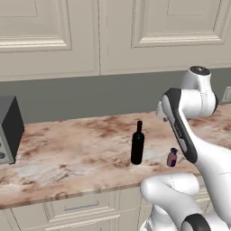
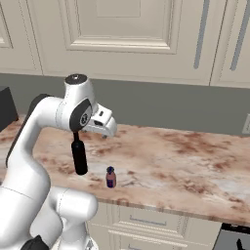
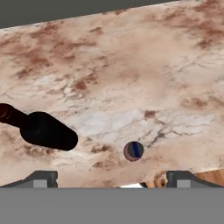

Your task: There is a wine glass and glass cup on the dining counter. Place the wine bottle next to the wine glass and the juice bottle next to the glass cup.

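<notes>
Wine bottle (image 2: 79,157) upright; juice bottle (image 2: 111,177) just beside.

Wine bottle (image 1: 137,144) upright on worktop (image 1: 81,149), near front edge. Juice bottle (image 1: 172,157) just right of it, slightly nearer front edge, apart from it. Toaster (image 1: 9,130) at worktop's far left end, well apart from both. Wall cabinets (image 1: 113,31) above, behind worktop. Drawers (image 1: 81,206) below front edge.

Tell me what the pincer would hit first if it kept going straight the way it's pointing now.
Probably the juice bottle. The open pincer looks down on the marbled worktop, and the purple cap sits between its fingertips. Depth is unclear, so it might slip past onto bare stone. The wine bottle stands off to one side.
</notes>
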Robot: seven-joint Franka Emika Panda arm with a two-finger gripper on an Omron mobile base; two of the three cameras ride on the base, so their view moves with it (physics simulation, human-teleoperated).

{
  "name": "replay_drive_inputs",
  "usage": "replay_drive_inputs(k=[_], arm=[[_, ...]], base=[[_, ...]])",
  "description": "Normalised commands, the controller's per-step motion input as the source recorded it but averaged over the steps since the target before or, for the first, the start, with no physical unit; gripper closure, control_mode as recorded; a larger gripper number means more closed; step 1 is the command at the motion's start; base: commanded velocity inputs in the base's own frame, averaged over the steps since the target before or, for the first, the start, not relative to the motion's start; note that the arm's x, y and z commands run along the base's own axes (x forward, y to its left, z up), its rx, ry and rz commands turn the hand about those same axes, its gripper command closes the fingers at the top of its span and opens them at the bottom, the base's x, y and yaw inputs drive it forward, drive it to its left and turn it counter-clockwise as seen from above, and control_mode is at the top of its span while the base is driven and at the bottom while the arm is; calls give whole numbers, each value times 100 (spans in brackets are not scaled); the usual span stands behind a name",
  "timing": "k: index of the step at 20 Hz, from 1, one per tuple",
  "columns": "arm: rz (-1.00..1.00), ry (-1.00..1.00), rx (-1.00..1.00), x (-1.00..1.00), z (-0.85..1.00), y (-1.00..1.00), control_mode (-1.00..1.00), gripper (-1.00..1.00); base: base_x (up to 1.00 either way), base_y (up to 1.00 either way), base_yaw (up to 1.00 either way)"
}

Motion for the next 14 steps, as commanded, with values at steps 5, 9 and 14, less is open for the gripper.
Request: replay_drive_inputs(k=[5, 9, 14], arm=[[-7, 0, 0, 0, -39, -36, -100, -100], [-5, 0, 0, 15, -48, -19, -100, -100], [-3, 0, 0, 8, -43, -7, -100, -100]], base=[[0, 0, 0], [0, 0, 0], [0, 0, 0]])
